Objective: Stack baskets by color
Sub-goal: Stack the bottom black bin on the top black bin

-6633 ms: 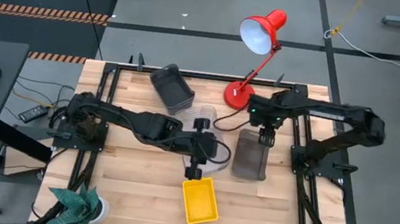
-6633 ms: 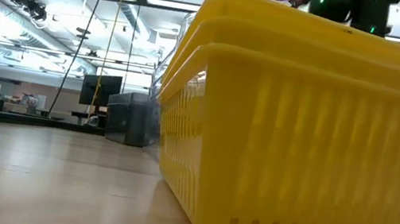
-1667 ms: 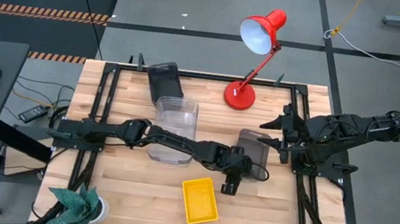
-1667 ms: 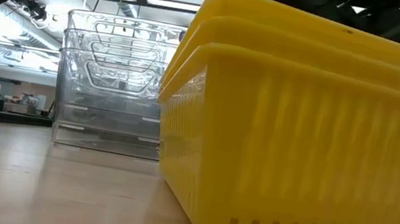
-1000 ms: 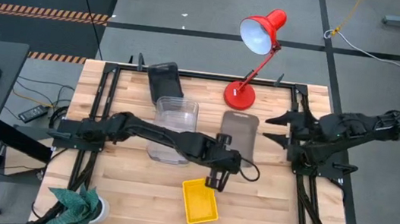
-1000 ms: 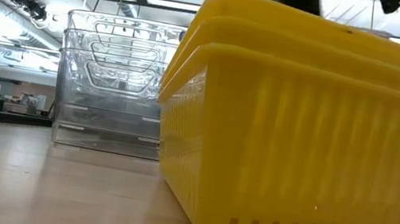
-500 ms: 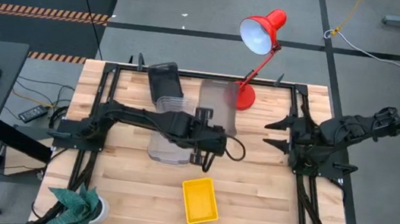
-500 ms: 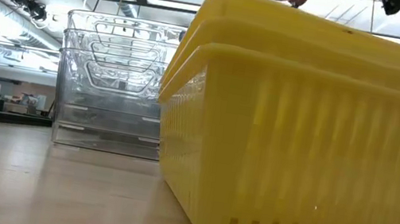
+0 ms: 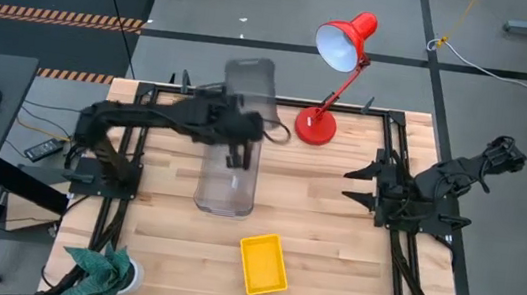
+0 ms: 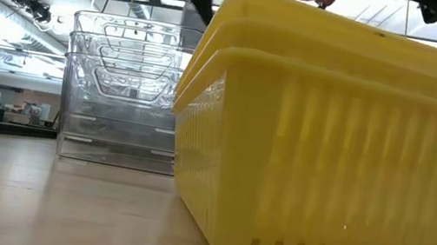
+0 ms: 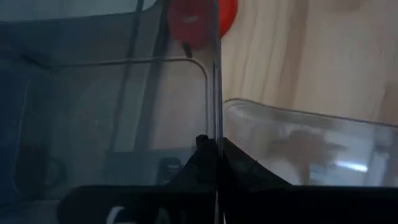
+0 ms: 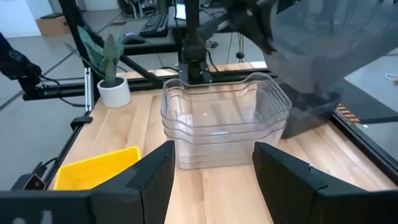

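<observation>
My left gripper [image 9: 246, 127] is shut on a dark smoky grey basket [image 9: 252, 81], which hangs in the air over the table's far edge, left of the red lamp. In the right wrist view another grey basket [image 12: 309, 117] stands on the table below the held one [image 12: 336, 43]. Clear baskets stand nested in a stack [image 9: 227, 178] at the table's middle, and yellow baskets stand nested in another stack [image 9: 262, 263] near the front edge. At the table's right side, my right gripper [image 9: 358, 182] is open and touches nothing. My left gripper [image 11: 214, 155] pinches one thin side wall [image 11: 216, 118] of the grey basket between its two fingers, one finger inside the basket and one outside. The basket is lifted clear of the table and reaches out beyond the fingers toward the far edge.
The red desk lamp [image 9: 342, 41] stands with its base [image 9: 312, 125] at the far edge, just right of the held basket. A potted plant [image 9: 102, 269] sits at the near left corner. Black frame rails run along the table's sides.
My left gripper has carried the grey basket from the table's middle right toward the far left, rising as it went. It passed over the clear stack and now holds the basket above the far edge. The clear stack has moved left, and the yellow stack has stayed put.
</observation>
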You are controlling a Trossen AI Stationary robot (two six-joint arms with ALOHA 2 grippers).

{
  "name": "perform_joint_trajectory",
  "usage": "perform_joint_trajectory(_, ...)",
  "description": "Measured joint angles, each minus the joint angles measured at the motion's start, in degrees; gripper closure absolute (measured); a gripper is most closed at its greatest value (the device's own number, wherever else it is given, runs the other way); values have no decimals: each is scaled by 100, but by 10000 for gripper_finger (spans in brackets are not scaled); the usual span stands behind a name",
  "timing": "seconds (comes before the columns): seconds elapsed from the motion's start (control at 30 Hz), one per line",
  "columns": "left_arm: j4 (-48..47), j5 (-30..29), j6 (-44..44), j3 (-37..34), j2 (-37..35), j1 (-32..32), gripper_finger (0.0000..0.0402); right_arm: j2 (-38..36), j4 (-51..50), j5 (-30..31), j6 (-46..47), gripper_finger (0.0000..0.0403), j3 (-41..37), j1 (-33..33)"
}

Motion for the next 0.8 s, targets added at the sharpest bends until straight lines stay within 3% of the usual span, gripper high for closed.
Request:
perform_joint_trajectory(0.17, 506, 752, 353, -1127, -734, 770, 398, 0, 272, 25, -99, 182, 0, 108)
perform_joint_trajectory(0.37, 1027, 1164, 867, -2109, -1265, 1672, 398, 93, 274, 29, -30, 182, 0, 142)
perform_joint_trajectory(0.63, 1198, 2150, 1240, -2665, -1370, 2545, 398, 248, 282, 29, 36, 182, 0, 141)
perform_joint_trajectory(0.8, 1321, 2571, 1004, -2897, -1367, 2784, 398, 258, 309, 29, 38, 182, 0, 141)
